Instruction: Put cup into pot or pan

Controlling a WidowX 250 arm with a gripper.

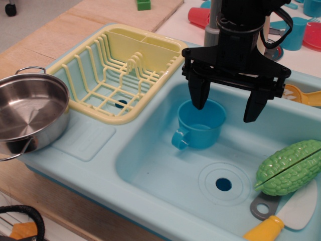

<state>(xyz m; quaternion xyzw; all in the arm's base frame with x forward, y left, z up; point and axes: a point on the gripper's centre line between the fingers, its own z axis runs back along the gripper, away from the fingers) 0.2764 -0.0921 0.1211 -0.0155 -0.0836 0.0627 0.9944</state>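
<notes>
Pot (30,118) is sitting empty at far left; cup (200,125) is standing upright mid-frame in the sink (165,165). Gripper (228,100) is hovering wide open above its rim, needing to straddle one wall squarely before closing.

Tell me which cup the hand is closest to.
The bright-blue handled cup in the sink basin, directly below the open hand. The red cup and teal cup stand behind the sink.

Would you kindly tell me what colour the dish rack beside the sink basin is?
The dish rack is pale yellow, seen clearly in the observation.image view.
</notes>
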